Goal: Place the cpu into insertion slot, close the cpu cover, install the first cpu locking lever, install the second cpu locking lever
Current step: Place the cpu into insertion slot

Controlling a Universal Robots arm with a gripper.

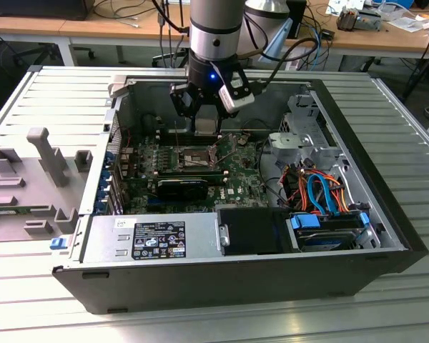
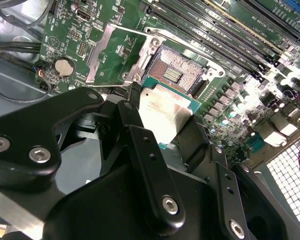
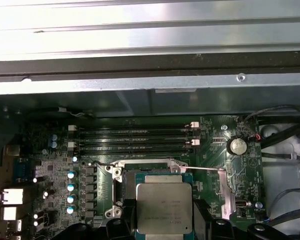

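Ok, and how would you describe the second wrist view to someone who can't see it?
A black two-fingered gripper grips a small square silver-topped cpu chip by its edges, over a green motherboard. Just beyond the chip lies the open square socket with a dark centre, its thin silver frame cover folded open beside it.

Silver-grey cpu (image 3: 164, 205), green motherboard (image 3: 211, 150)
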